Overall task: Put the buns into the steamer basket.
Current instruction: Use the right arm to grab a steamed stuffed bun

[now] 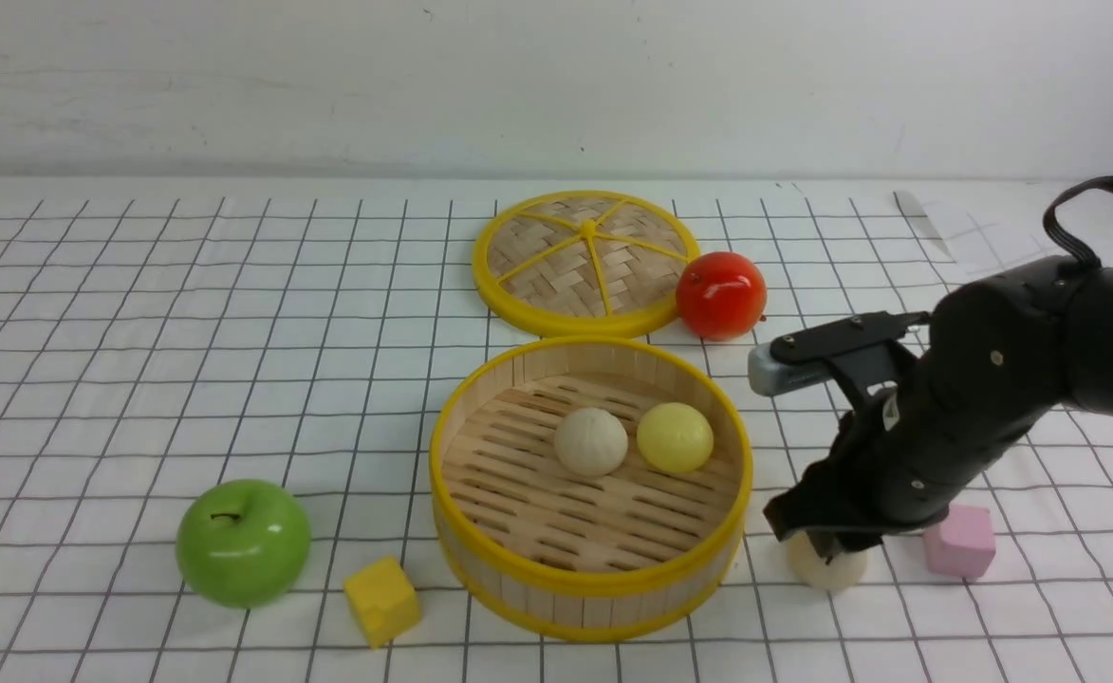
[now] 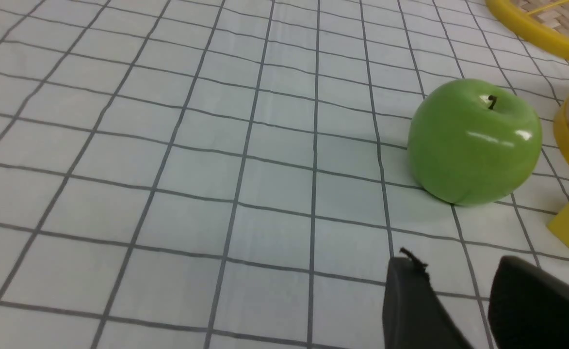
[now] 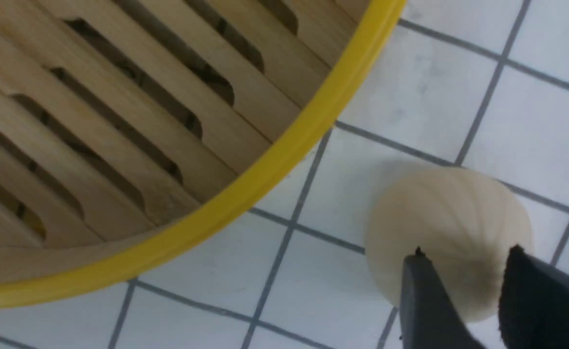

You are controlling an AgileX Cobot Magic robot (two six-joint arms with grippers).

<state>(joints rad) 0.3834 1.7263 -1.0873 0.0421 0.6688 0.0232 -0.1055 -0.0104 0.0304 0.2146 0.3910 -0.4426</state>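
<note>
Seemingly the right gripper (image 3: pixel 467 252) straddles the cream bun (image 3: pixel 439 208) beside the steamer basket (image 3: pixel 274 167) — actual grip unclear.

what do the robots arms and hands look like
The right arm is glossy black with rounded housings, a grey camera block at the wrist and a looped black cable. The right hand and left hand each show two tapered matte black fingers.

White table (image 1: pixel 139 332), black grid lines. Resting directly on it — steamer basket (image 1: pixel 435 474) at centre, woven lid (image 1: pixel 556 275) just behind, red apple (image 1: pixel 720 295) beside the lid; green apple (image 1: pixel 243 542) and yellow cube (image 1: pixel 382 600) front left; cream bun (image 1: pixel 826 569) and pink cube (image 1: pixel 961 543) front right.
</note>
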